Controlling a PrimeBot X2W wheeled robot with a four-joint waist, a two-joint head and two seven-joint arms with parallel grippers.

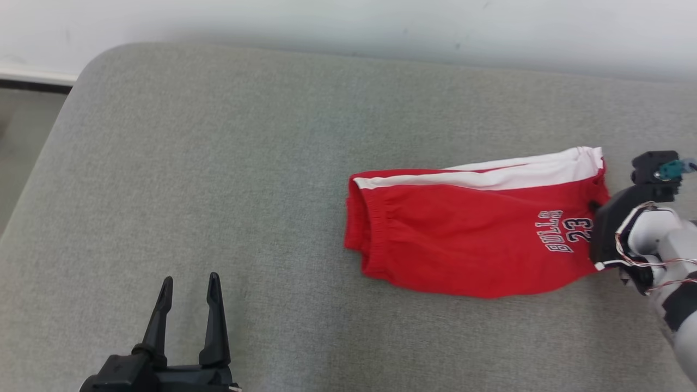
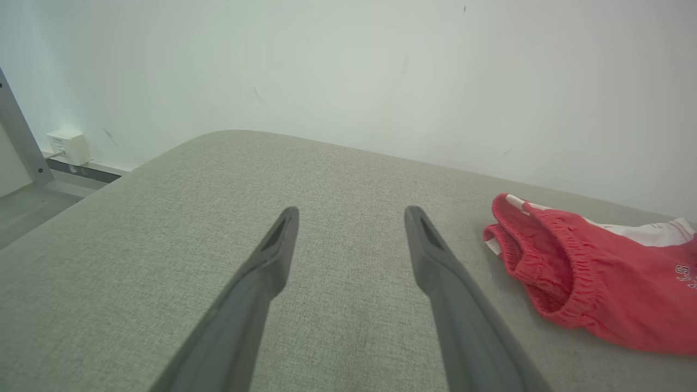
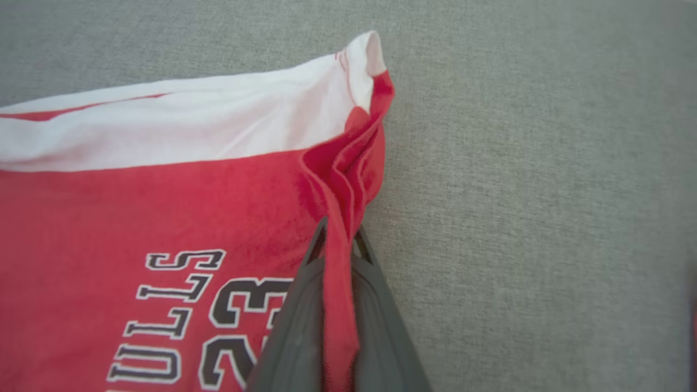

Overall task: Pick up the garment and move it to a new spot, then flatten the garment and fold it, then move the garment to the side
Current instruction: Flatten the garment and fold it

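Note:
The garment (image 1: 463,239) is a pair of red shorts with a white side stripe and "BULLS 23" lettering, folded in half on the grey padded table (image 1: 218,163). Its elastic waistband points left, and the waistband opening shows in the left wrist view (image 2: 566,272). My right gripper (image 3: 338,231) is shut on a pinched ridge of red cloth at the hem edge of the garment (image 3: 163,207); in the head view its dark body (image 1: 612,223) meets the shorts' right edge. My left gripper (image 1: 188,283) stands open near the front left, holding nothing, well clear of the shorts; its fingers (image 2: 272,256) are spread.
A pale wall (image 1: 348,22) runs behind the table. The table's rounded left corner (image 1: 81,71) drops to the floor, where a small white box (image 2: 68,146) sits by a metal post. Bare grey padding lies left and in front of the shorts.

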